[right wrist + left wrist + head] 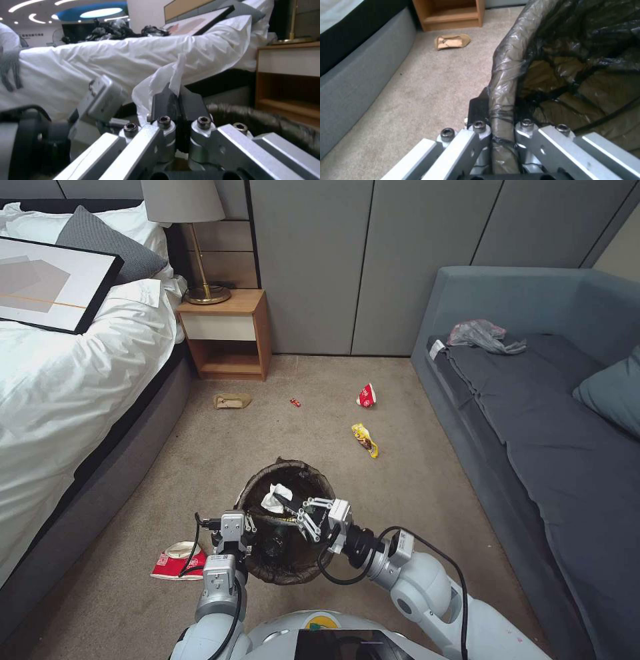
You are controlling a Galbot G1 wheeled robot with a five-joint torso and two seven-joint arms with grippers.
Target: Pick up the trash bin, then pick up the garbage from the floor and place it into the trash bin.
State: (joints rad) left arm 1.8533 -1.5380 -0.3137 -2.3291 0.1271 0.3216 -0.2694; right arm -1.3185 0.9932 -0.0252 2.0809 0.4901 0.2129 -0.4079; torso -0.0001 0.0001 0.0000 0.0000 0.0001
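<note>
The beige carpeted floor (200, 460) is bounded by a white-sheeted bed (60, 373) on the left and a grey-blue fabric sofa (533, 433) on the right. The small round bin lined with a dark brown-black bag (283, 527) is held up in front of the robot — its near-left rim is clamped between the fingers of the left gripper (501, 130). A crumpled white tissue (275, 498) is pinched in the closed right gripper (178, 100) over the bin's mouth. On the carpet are seen a crushed red-and-white paper cup (179, 563) beside the left arm, a tan flat packet (232, 400), a second red-and-white cup (366, 395), a yellow-red snack wrapper (365, 439) and — smallest — a tiny red scrap (295, 402).
</note>
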